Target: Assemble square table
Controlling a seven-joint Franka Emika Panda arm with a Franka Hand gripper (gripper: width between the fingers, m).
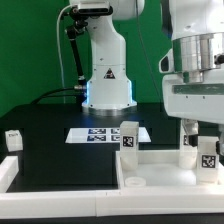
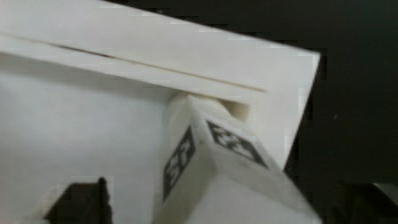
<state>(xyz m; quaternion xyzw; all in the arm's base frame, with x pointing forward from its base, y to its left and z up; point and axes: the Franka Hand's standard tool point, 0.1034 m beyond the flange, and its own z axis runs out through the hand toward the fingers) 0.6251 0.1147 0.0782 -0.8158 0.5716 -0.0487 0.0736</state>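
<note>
matt white plastic legs (image 1: 129, 139), panel (image 2: 89, 110)

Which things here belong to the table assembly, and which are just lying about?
Job:
- large flat white plastic square panel
- short white tagged leg standing on it, between the open end effector's jaws
- second white tagged leg, upright on the panel

Lying about:
- marker board
- plain white bar at the exterior view's left
</note>
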